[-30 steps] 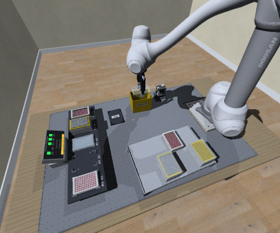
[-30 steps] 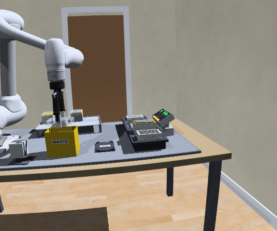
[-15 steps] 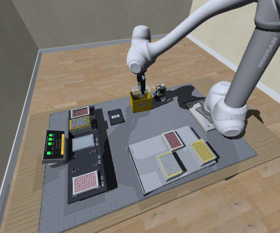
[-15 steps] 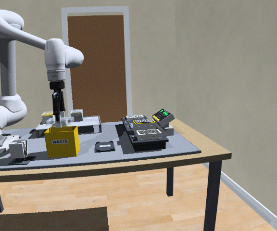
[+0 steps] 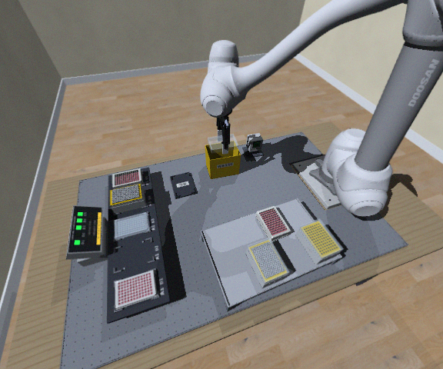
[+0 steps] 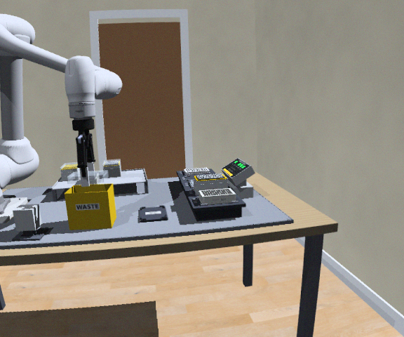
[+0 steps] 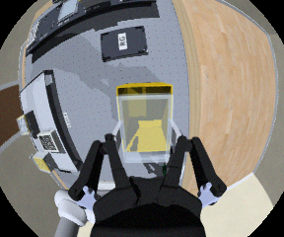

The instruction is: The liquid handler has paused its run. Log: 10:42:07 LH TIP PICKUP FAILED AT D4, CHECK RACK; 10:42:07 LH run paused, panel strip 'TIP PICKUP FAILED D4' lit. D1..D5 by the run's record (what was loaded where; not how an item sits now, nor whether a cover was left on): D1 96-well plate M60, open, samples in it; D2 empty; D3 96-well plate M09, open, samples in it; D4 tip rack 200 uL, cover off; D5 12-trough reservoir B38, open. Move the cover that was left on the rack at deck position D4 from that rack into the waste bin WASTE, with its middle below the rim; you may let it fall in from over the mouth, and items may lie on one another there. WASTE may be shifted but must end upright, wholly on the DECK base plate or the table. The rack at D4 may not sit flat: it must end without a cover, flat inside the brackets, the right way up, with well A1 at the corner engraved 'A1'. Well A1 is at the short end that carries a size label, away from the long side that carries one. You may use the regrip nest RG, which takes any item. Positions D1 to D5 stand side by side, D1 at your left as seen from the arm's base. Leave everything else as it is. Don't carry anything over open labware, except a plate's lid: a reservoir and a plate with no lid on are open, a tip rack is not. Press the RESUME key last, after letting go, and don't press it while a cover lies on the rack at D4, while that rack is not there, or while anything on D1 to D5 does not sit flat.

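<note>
The white arm (image 5: 277,59) is reaching from its base plate (image 5: 313,186) at the right of the table (image 6: 304,217) out over the far middle of the grey deck plate (image 5: 221,198). It is pointing its wrist straight down above the yellow bin WASTE (image 6: 90,213).

On the left of the deck the dark liquid handler base (image 5: 134,310) is carrying its row of positions. At the far end a red-topped reservoir (image 5: 126,177) is sitting, and next to it a yellow-framed tip rack (image 5: 125,194) is showing its tips with nothing lying on it. A pale plate (image 5: 131,224) is sitting nearer, then a bare position, and a red-welled plate (image 5: 134,289) at the near end. The control panel (image 5: 86,232) is standing to the left of the row, showing green lights and an amber strip.

On the near right a pale tray (image 5: 229,246) is holding three more racks. A small black nest (image 5: 183,184) is lying between the handler and the bin.

The gripper (image 7: 146,158) is hanging over the mouth of the bin, and its fingers are clamping a clear cover (image 7: 145,128) by its two long sides. The cover is riding flat just above the rim, roughly centred over the opening, with the yellow bin floor showing through it.
</note>
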